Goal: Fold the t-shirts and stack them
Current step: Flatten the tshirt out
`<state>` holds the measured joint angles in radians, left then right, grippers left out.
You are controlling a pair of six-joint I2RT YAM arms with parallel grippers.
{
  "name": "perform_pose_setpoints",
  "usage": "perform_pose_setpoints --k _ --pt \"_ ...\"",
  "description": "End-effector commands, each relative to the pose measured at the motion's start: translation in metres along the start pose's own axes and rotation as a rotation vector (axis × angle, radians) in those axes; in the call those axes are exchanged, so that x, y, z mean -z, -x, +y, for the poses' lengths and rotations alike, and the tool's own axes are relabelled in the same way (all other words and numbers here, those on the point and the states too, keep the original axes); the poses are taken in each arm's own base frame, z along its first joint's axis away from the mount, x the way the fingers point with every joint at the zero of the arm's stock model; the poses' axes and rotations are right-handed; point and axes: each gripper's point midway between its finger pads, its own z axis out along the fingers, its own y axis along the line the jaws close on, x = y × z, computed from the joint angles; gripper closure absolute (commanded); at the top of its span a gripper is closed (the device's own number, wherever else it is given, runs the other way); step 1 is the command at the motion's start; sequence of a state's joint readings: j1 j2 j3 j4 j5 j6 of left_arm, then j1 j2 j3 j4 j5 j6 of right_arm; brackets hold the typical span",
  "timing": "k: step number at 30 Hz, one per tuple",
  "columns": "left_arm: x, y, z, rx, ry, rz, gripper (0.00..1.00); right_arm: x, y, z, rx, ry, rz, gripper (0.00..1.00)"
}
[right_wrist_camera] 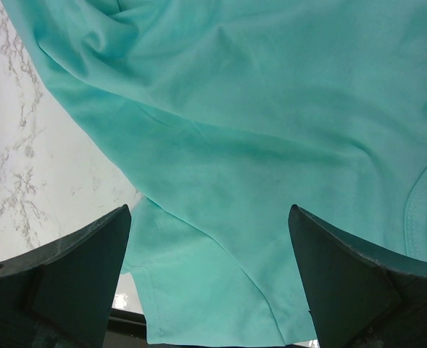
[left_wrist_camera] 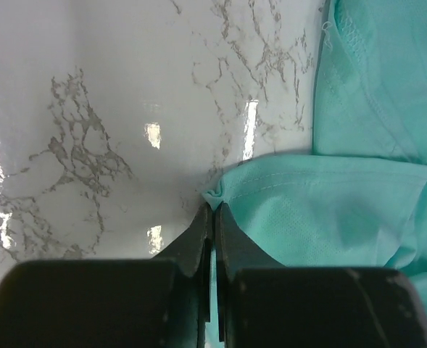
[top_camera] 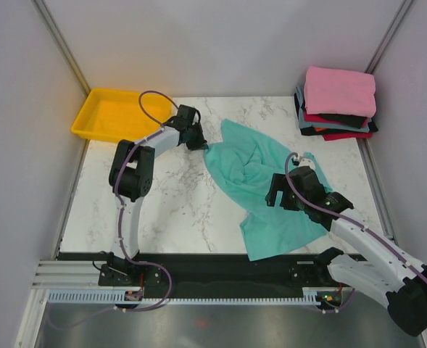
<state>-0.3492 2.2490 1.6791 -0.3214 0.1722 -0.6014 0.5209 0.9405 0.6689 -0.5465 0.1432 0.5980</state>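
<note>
1. Teal t-shirt (top_camera: 260,196) lies crumpled and unfolded in the middle of the counter (top_camera: 162,210). The step in hand looks like spreading it flat before the first fold.
2. Folded stack (top_camera: 338,109), pink on top, sits at the far right corner, well apart.
3. Right pincer (right_wrist_camera: 209,210) hovers spread wide over the cloth, gripping nothing. Next it should drop and pinch an opposite edge.
4. Left pincer (left_wrist_camera: 213,214) is closed on a hem corner at the shirt's left edge.
5. Bunching hides some of the cloth, the right arm covers part of the shirt, and the stack's lower layers are hard to count.

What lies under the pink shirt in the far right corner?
Edges of black, red and grey-blue folded shirts stick out under the pink shirt. Their middles are covered, so their number is unclear.
</note>
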Motion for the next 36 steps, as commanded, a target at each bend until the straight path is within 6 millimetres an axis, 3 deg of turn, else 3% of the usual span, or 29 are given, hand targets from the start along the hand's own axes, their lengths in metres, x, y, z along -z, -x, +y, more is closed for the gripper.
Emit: perform_pose_setpoints --k 1,3,4,8,10,12,13,15,16,21,29,36 --pt "0.023 0.011 -0.01 0.004 -0.004 -0.052 0.98 0.003 -0.015 0.004 0.024 0.034 0.033 0.02" --pt "0.039 0.009 0.006 0.019 0.059 -0.057 0.98 0.006 -0.023 0.015 0.035 0.052 0.051 0.02" --pt "0.061 0.022 0.003 0.02 0.06 -0.107 0.98 0.01 -0.042 0.027 0.092 0.068 0.092 0.02" --pt "0.094 0.02 0.02 0.043 0.081 -0.132 0.98 0.018 -0.092 0.043 0.105 0.035 0.174 0.02" --pt "0.097 0.008 0.031 0.045 0.11 -0.121 0.98 0.02 -0.122 0.05 0.101 0.037 0.215 0.05" --pt "0.103 -0.001 0.039 0.051 0.127 -0.116 0.98 0.022 -0.14 0.057 0.071 0.035 0.238 0.06" --pt "0.104 -0.003 0.041 0.056 0.132 -0.112 0.98 0.027 -0.158 0.057 0.129 0.022 0.264 0.07" --pt "0.105 -0.01 0.046 0.063 0.138 -0.101 0.98 0.032 -0.162 0.061 0.156 -0.014 0.238 0.08" --pt "0.106 -0.012 0.046 0.062 0.136 -0.096 0.98 0.036 -0.176 0.054 0.209 -0.059 0.26 0.09" --pt "0.11 -0.023 0.051 0.067 0.137 -0.086 0.98 0.032 -0.199 0.052 0.22 -0.074 0.274 0.14" --pt "0.115 -0.023 0.052 0.062 0.142 -0.097 0.98 0.017 -0.192 0.054 0.243 -0.099 0.201 0.34" --pt "0.118 -0.027 0.057 0.065 0.151 -0.095 0.98 0.012 -0.216 0.053 0.326 -0.137 0.291 0.53"
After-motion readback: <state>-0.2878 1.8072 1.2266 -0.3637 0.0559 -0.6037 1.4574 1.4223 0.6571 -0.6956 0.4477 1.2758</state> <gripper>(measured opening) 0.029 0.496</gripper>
